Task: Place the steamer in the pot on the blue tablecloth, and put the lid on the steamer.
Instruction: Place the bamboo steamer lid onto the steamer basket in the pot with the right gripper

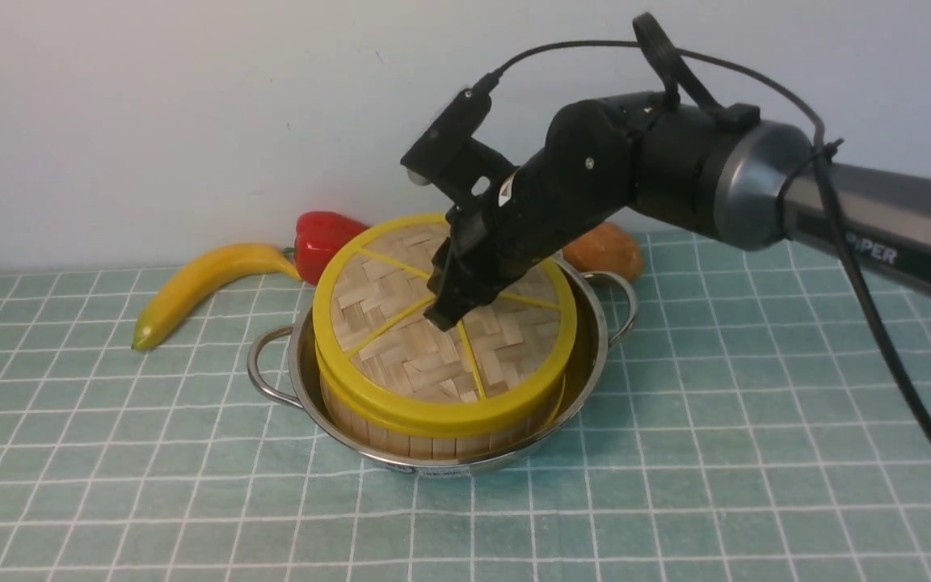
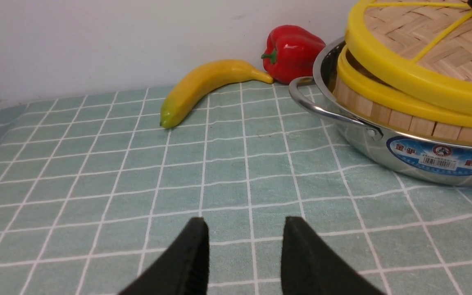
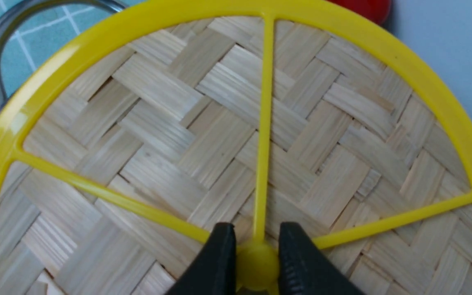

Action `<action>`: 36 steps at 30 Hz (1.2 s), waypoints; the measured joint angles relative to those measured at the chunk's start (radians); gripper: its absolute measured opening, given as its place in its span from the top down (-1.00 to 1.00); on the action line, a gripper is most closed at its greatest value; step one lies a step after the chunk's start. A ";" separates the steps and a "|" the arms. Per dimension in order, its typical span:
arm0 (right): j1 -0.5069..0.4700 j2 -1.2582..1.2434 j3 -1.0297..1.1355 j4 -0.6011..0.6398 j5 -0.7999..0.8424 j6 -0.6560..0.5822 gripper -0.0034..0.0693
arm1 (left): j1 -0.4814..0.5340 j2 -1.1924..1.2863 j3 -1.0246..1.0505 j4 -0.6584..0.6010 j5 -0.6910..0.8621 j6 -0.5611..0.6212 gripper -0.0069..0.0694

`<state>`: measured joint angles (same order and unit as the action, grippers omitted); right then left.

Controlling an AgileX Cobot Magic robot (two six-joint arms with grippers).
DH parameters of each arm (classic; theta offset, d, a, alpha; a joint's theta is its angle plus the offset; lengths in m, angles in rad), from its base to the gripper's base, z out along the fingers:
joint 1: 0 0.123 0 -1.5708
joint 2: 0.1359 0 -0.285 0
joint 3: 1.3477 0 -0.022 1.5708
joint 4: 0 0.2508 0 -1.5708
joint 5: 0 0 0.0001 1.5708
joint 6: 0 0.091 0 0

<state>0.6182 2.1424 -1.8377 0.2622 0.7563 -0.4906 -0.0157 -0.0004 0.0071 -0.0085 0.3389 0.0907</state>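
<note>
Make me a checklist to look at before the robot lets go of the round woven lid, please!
- Bamboo steamer basket with yellow rim inside the shiny steel pot: ok
- Pot on the blue-green checked cloth: ok
- Right claw gripping the middle knob of the round woven lid with yellow spokes: ok
- Lid sitting flat and even on the steamer: not ok, there's a gap at one side
- Lid touching the steamer's far side: cannot tell

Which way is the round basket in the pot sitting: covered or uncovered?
Covered: the lid lies over the basket, though in the left wrist view a gap shows between their yellow rims.
</note>
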 joint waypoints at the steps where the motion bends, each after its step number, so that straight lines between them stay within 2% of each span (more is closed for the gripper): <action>1: 0.000 0.005 0.000 0.001 -0.006 -0.005 0.50 | 0.000 0.000 0.000 0.000 0.000 0.000 0.18; 36: 0.000 0.025 -0.008 0.006 0.002 -0.042 0.50 | 0.000 0.000 0.000 0.000 0.000 0.000 0.18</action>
<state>0.6182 2.1674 -1.8454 0.2679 0.7581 -0.5324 -0.0157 -0.0004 0.0071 -0.0085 0.3389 0.0907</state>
